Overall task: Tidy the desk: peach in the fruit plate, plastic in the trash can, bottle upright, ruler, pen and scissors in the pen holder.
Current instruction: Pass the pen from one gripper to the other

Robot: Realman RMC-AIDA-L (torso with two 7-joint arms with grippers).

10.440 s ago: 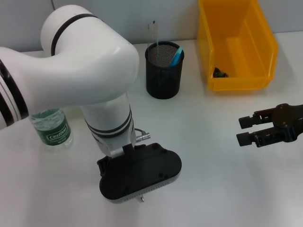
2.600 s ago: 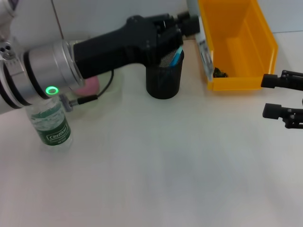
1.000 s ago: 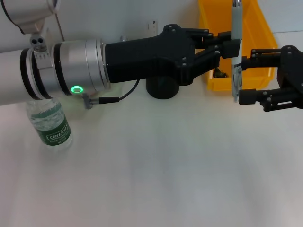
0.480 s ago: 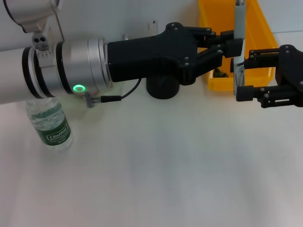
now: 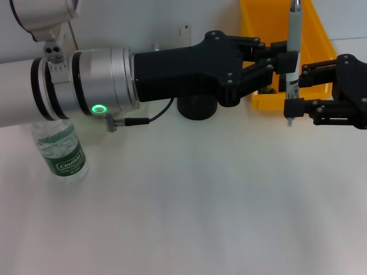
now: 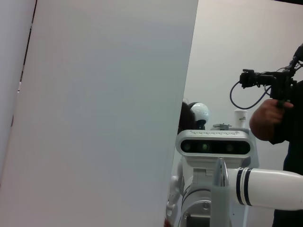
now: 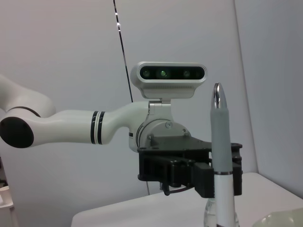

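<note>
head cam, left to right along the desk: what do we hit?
bottle → pen holder → left hand gripping the upright pen → right hand, its fingers either side of the pen. Trash can sits behind the hands.

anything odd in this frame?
Yes: the pen is upright in mid-air in front of the trash can, not in the pen holder. Left gripper is shut on it; right gripper brackets its lower end, open. Looks like a handover. The bottle stands upright.
</note>
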